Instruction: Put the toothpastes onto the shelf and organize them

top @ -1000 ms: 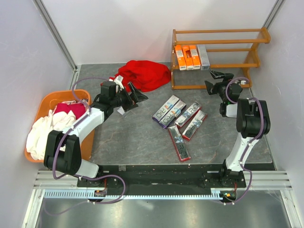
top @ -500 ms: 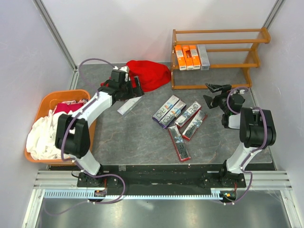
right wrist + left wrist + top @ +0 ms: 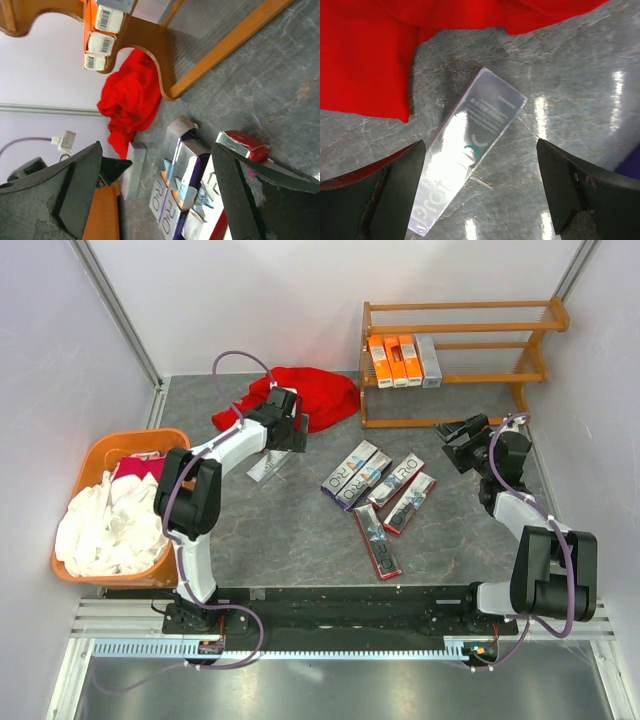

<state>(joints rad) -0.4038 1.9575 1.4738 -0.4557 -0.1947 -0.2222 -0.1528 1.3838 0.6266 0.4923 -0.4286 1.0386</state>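
Both pairs of jaws stand wide apart and hold nothing. The left gripper hangs over a long slim silver-grey cardboard box, which lies slantwise on the dark marbled tabletop between the open fingers, its far end just beside the edge of the crumpled red cloth; whether a finger touches the box I cannot tell. Half a second ago this arm was bent further left; it has since stretched out and brought the gripper closer to the cloth, while the box has not moved. The right gripper, which a second ago sat close to the foot of the small orange-brown wooden shelf, has drawn back toward the table's near right side and now faces the loose cluster of five silver, purple and red lettered boxes in mid-table. On the shelf's middle tier three orange boxes stand side by side with a grey box touching their right, as before. An orange plastic basket of white cloths sits at the far left.
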